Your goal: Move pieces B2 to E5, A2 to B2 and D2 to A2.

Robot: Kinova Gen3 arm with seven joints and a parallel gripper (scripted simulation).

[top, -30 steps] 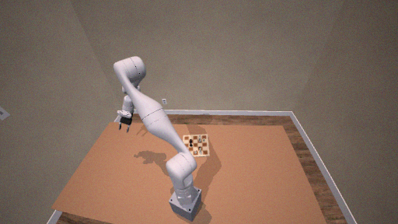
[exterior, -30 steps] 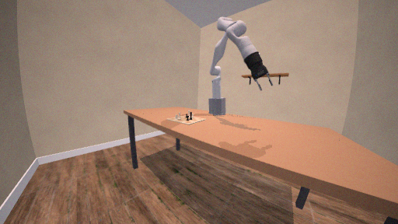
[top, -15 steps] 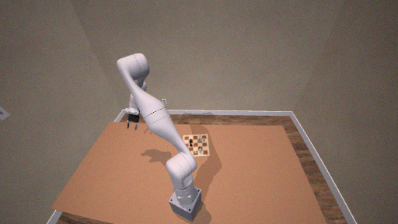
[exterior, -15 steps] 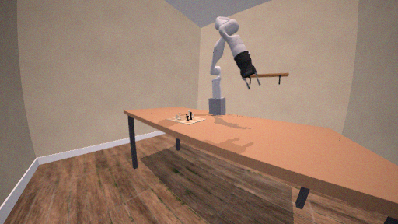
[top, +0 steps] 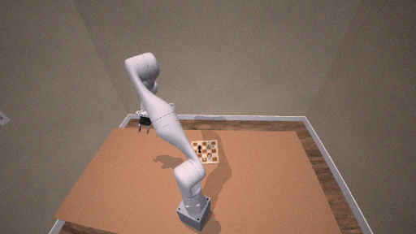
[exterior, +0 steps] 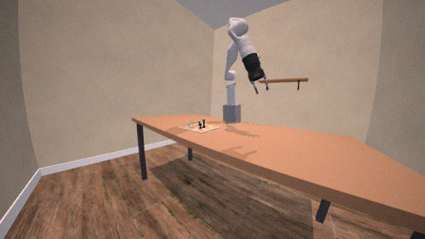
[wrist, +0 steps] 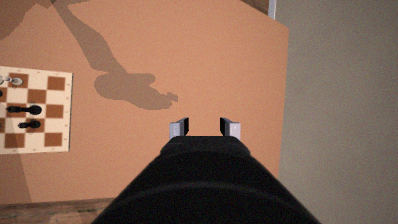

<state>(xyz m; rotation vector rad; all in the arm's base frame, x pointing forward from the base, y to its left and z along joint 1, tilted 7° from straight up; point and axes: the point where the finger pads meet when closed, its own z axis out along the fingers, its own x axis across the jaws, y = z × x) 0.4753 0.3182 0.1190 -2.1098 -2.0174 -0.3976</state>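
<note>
Jaws released, empty, high over the bench (wrist: 200, 60) at centre of the wrist view; board (wrist: 47, 117) with its pieces at left edge, well apart.

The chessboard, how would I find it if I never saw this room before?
Look at the big orange table with the white robot arm standing on it. Just beside the arm's grey base lies the chessboard, a small flat square. It is the only checkered thing there, with tiny black and white pieces on it.
</note>
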